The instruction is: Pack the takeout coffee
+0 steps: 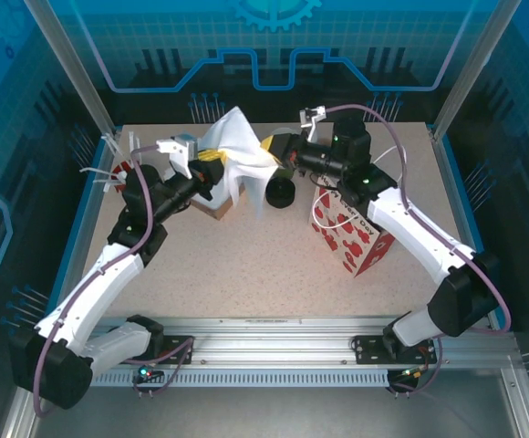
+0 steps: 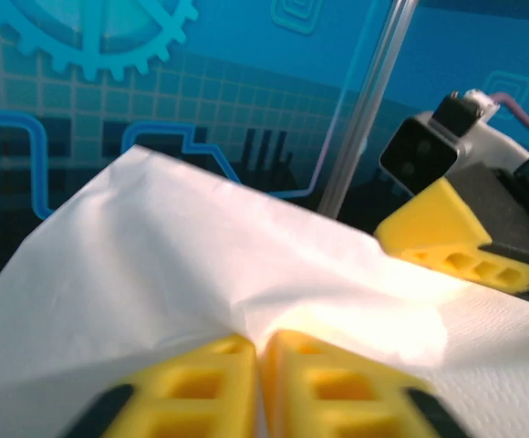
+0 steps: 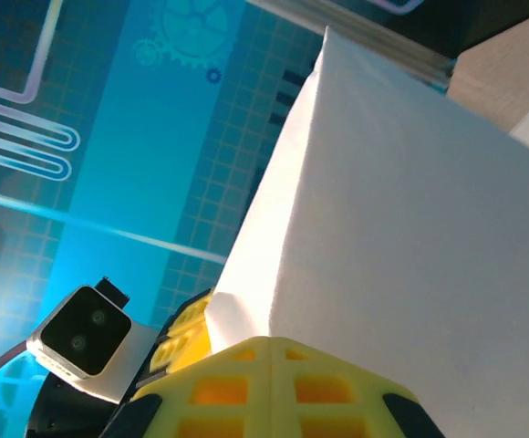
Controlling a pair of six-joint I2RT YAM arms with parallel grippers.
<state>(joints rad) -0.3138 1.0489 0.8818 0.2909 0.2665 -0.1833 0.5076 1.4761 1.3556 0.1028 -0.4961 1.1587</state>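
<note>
White tissue paper is seen raised above the far part of the speckled beige table, creased and peaked, one corner hanging down. A white gift bag printed with red shapes is set on the table's right half, near the paper.

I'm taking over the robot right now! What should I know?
Left tool: shut on the white paper sheet, held above the table.
Right tool: shut on the same sheet.
Gift bag: on the table beneath the right arm.
Black round thing beside it: maybe the coffee, cannot tell.
Done: coffee not visibly packed.
Left: likely coffee into bag.
</note>
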